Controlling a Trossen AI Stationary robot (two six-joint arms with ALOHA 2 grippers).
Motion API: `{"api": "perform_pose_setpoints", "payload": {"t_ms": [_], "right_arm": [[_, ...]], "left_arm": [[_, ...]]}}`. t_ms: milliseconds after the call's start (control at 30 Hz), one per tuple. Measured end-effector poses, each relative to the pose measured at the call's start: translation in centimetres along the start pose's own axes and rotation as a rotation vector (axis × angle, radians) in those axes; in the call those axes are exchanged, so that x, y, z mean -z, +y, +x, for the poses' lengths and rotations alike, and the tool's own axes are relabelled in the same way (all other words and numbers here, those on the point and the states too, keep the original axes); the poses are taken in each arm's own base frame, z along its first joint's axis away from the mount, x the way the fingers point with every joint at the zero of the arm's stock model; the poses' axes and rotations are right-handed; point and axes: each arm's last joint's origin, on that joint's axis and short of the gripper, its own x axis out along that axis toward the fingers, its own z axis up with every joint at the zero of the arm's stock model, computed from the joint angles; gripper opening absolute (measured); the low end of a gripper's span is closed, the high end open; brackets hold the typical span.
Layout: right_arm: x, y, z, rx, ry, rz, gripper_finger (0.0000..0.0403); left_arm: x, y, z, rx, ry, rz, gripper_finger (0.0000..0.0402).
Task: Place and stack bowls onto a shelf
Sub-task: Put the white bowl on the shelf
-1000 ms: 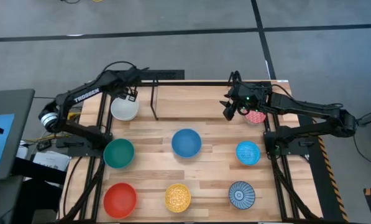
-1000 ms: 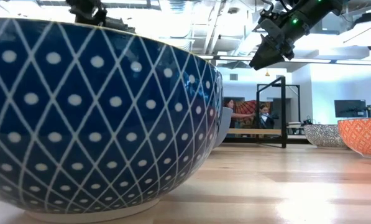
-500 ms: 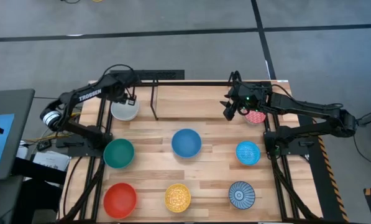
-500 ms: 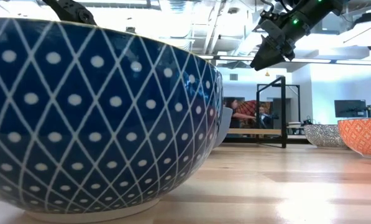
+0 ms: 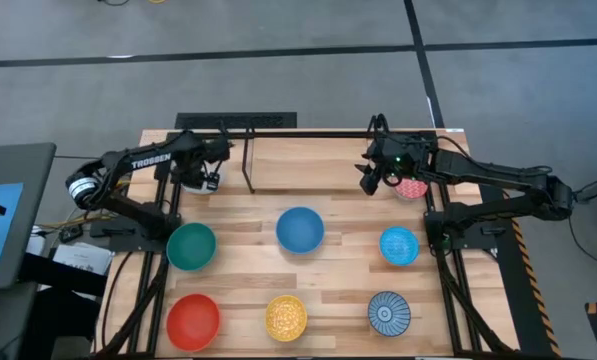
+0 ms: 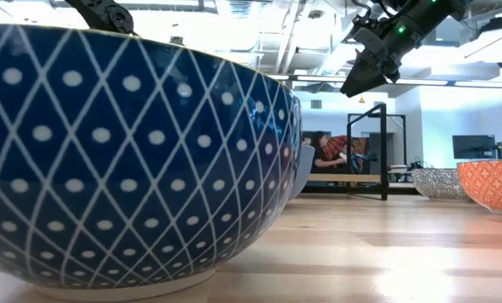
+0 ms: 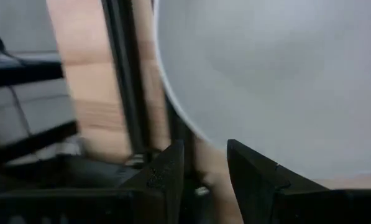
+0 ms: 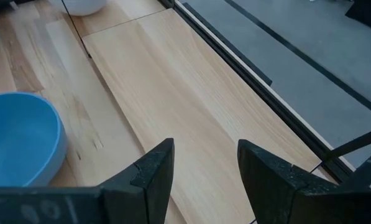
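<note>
The white bowl [image 7: 266,74] rests on its base at the far left of the table. My left gripper [image 7: 205,165] stands open just above the bowl's rim and points steeply down; in the high view my left gripper [image 5: 206,178] covers the bowl. My right gripper [image 5: 370,178] hangs open over the shelf [image 5: 308,165], a light-wood board with a black wire upright [image 5: 248,160]. The red-pink patterned bowl [image 5: 413,187] sits right beside it. My right gripper [image 8: 201,168] has nothing between its fingers.
On the tabletop stand the green bowl [image 5: 191,246], blue bowl [image 5: 300,229], speckled light-blue bowl [image 5: 399,245], red bowl [image 5: 193,320], yellow patterned bowl [image 5: 286,317] and blue-white patterned bowl [image 5: 388,312]. A black frame rail [image 7: 120,74] runs close beside the white bowl.
My left gripper has sunk toward the white bowl and tipped further downward, so that it now covers the bowl in the high view. The bowl has stayed in place.
</note>
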Motion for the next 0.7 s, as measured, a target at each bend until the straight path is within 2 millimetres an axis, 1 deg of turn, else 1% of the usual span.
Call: {"api": "perform_pose_setpoints", "payload": {"t_ms": [100, 167, 233, 333, 433, 500, 600, 700], "right_arm": [[0.0, 0.0, 0.0, 0.0, 0.001, -0.001, 0.0202], [0.0, 0.0, 0.0, 0.0, 0.001, -0.003, 0.0202], [0.0, 0.0, 0.0, 0.0, 0.001, -0.01, 0.0202], [0.2, 0.0, 0.2, -0.001, -0.011, -0.019, 0.0202], [0.5, 0.0, 0.5, 0.001, -0.015, -0.02, 0.0202], [0.8, -0.1, 0.7, 0.004, -0.01, -0.019, 0.0202], [0.9, -0.2, 0.8, 0.011, -0.007, -0.01, 0.0202], [1.0, -0.4, 0.9, 0.016, -0.007, -0.005, 0.0202]], "left_arm": [[1.2, -0.4, 1.3, -0.022, 0.016, -0.14, 0.011], [2.0, -0.4, 2.4, -0.036, 0.055, -0.203, 0.011], [2.7, -0.4, 3.2, -0.041, 0.096, -0.241, 0.011], [3.4, -0.5, 4.2, -0.04, 0.113, -0.268, 0.011], [3.4, -0.8, 4.3, -0.023, 0.091, -0.264, 0.011], [3.2, -0.8, 4.0, -0.02, 0.076, -0.259, 0.011], [2.7, -0.9, 3.0, 0.001, 0.023, -0.242, 0.011], [2.2, -0.9, 2.0, 0.022, -0.04, -0.264, 0.011]]}}
